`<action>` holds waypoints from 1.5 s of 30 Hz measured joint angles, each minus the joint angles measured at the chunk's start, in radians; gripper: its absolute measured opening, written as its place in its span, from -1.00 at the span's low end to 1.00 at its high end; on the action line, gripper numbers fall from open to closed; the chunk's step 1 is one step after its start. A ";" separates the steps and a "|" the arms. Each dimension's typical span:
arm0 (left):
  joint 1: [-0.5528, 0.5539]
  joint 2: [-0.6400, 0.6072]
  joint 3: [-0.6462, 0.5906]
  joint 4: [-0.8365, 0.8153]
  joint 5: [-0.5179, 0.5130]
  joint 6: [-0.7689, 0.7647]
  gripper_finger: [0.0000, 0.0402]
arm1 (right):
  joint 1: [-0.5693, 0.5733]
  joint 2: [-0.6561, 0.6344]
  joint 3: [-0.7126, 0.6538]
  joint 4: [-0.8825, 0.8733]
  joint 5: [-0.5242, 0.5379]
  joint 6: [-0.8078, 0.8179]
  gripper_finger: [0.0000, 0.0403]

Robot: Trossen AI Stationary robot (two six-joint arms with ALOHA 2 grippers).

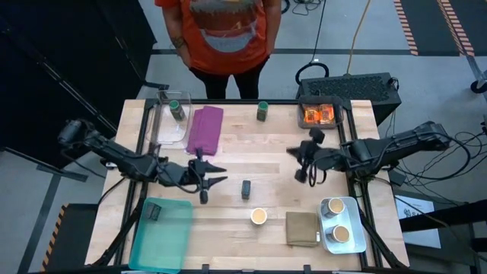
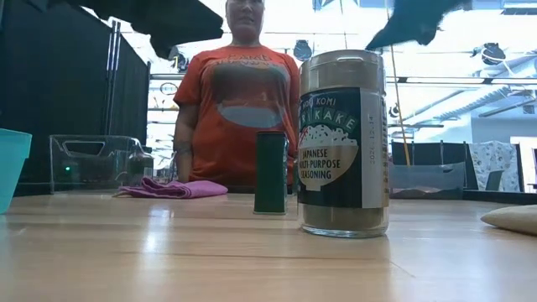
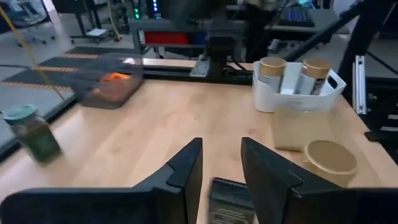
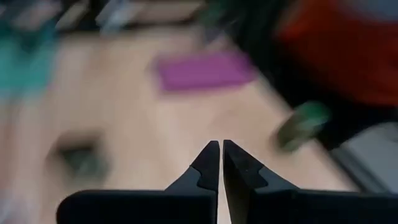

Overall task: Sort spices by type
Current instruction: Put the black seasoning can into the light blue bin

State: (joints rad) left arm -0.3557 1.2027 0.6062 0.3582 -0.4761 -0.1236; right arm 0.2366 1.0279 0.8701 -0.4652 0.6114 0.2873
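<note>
While the right hand [image 1: 298, 165] hangs closed and empty, the left hand [image 1: 217, 173], fingers apart, lines up beside the dark block [image 1: 246, 188].

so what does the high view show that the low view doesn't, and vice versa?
Only the high view: both arms, the left tool open and empty near the dark block, the right tool shut and empty, the white bin holding two tan-topped cups, and the orange packets.
Only the low view: the label on the nearest jar, reading Japanese multi-purpose seasoning.
Both: the teal tray, the purple cloth, the clear bin, and the person in an orange shirt.
</note>
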 joint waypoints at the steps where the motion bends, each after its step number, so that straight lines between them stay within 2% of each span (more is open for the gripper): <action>1: -0.008 0.022 0.015 -0.003 -0.016 -0.020 -0.42 | -0.010 -0.001 0.021 0.020 0.070 0.014 -1.00; 3: -0.017 0.073 0.058 -0.005 -0.059 -0.064 -0.42 | -0.026 -0.003 0.075 0.041 0.214 0.046 -1.00; 5: -0.018 0.123 0.113 -0.019 -0.068 -0.118 -0.42 | -0.029 -0.006 0.120 0.012 0.254 0.070 -0.99; 8: -0.020 0.178 0.227 -0.162 -0.067 -0.242 -0.42 | 0.014 -0.004 0.134 -0.079 0.248 0.138 -1.00; 12: -0.019 0.231 0.380 -0.503 -0.068 -0.502 -0.42 | 0.051 0.004 0.131 -0.258 0.240 0.221 -1.00; 15: -0.019 0.257 0.460 -0.710 -0.049 -0.717 -0.42 | 0.048 0.005 0.131 -0.339 0.186 0.261 -1.00; 18: -0.021 0.268 0.507 -0.826 -0.027 -0.890 -0.42 | 0.046 0.005 0.131 -0.353 0.138 0.269 -1.00; 21: -0.022 0.285 0.525 -0.846 0.032 -1.014 -0.43 | 0.046 0.005 0.131 -0.353 0.116 0.251 -1.00; 24: -0.022 0.312 0.548 -0.849 0.077 -1.075 -0.49 | 0.046 0.005 0.131 -0.357 0.115 0.250 -1.00; 29: -0.022 0.397 0.620 -0.895 0.165 -1.104 -0.72 | 0.046 0.004 0.131 -0.367 0.113 0.244 -1.00; 34: -0.023 0.443 0.717 -0.919 0.149 -1.106 -0.94 | 0.046 0.004 0.131 -0.407 0.088 0.260 -1.00; 37: -0.025 0.473 0.776 -0.927 0.106 -1.123 -0.97 | 0.047 0.004 0.131 -0.441 0.086 0.301 -1.00; 39: -0.025 0.502 0.817 -0.988 0.104 -1.151 -0.98 | 0.047 0.004 0.131 -0.472 0.087 0.340 -1.00; 42: -0.020 0.555 0.881 -1.174 0.135 -1.232 -0.98 | 0.047 0.004 0.131 -0.520 0.089 0.390 -1.00; 45: -0.010 0.577 0.938 -1.256 0.135 -1.263 -0.99 | 0.046 0.004 0.131 -0.541 0.089 0.412 -1.00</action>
State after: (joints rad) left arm -0.3659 1.7793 1.5443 -0.8977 -0.3411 -1.3870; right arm 0.2830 1.0321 1.0012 -1.0065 0.7002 0.6990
